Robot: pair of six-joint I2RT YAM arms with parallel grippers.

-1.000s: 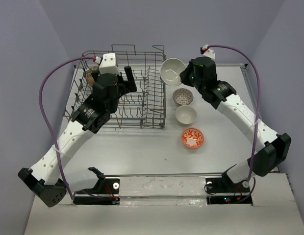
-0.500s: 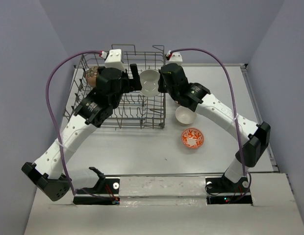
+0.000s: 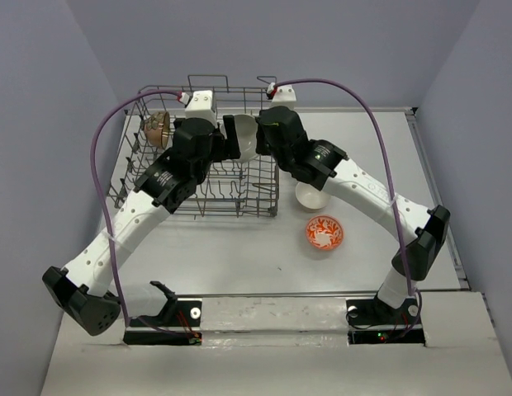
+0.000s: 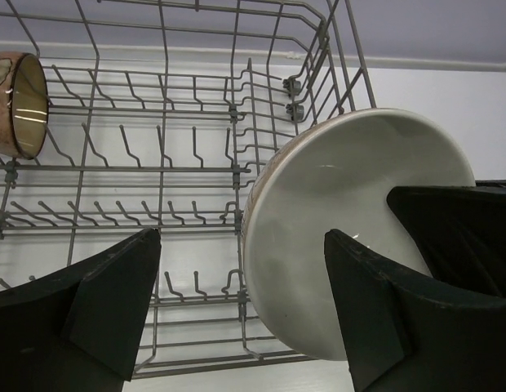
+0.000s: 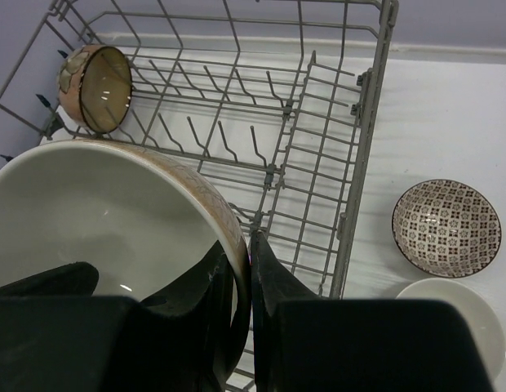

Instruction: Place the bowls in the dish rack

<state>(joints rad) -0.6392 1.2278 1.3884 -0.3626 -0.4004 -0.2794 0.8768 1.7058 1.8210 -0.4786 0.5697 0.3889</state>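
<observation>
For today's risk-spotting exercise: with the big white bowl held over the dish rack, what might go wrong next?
1. The right gripper pinches the white bowl by its rim alone, so it may slip and drop into the dish rack.
2. The open left gripper straddles the bowl unevenly. Closing off-centre could knock it loose.
3. Both grippers crowd close above the rack and might collide.
</observation>
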